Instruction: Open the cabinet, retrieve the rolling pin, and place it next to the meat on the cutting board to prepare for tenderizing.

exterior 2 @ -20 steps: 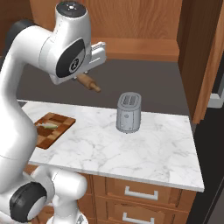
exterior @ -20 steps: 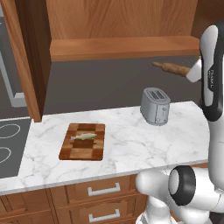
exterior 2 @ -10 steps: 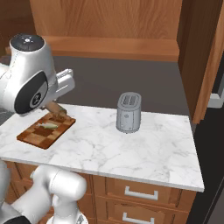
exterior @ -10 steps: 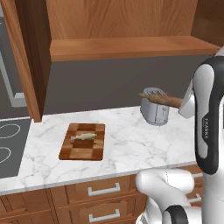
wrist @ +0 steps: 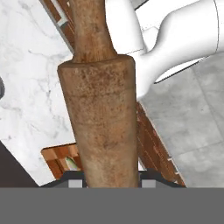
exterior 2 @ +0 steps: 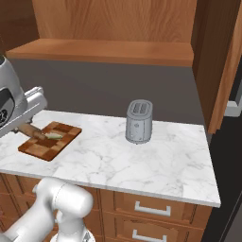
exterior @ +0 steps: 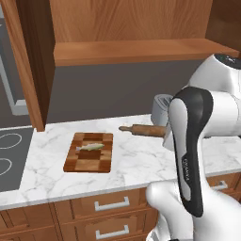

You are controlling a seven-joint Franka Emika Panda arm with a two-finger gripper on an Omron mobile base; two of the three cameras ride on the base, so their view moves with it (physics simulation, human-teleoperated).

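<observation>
The gripper (wrist: 111, 181) is clamped on the rolling pin (wrist: 101, 118), which runs up the middle of the hand view from between the fingertips, its thick barrel narrowing to a handle at the top. From the left base view the rolling pin (exterior: 141, 130) pokes out level from behind the robot's forearm, its free handle pointing left, hanging above the marble countertop (exterior: 136, 160) between the toaster (exterior: 161, 107) and the cutting board (exterior: 90, 151). In the right base view one end of the rolling pin (exterior 2: 31, 131) shows under the hand, over the near left part of the cutting board (exterior 2: 49, 140).

The checkered cutting board lies flat on the countertop, and the meat (exterior: 90, 147), a small pale fish-shaped piece, rests on its upper half. In the right base view the meat (exterior 2: 54, 136) lies just beside the pin's tip; whether they touch I cannot tell.

The grey toaster (exterior 2: 139, 121) stands upright on the countertop (exterior 2: 142, 160), well apart from the board. Above, the cabinet (exterior: 127, 28) stands with its door (exterior: 29, 61) swung open at the left, its wooden shelf bare. Drawers (exterior: 110, 204) with short silver handles run below the counter, and a stovetop (exterior: 9, 157) sits at far left.
</observation>
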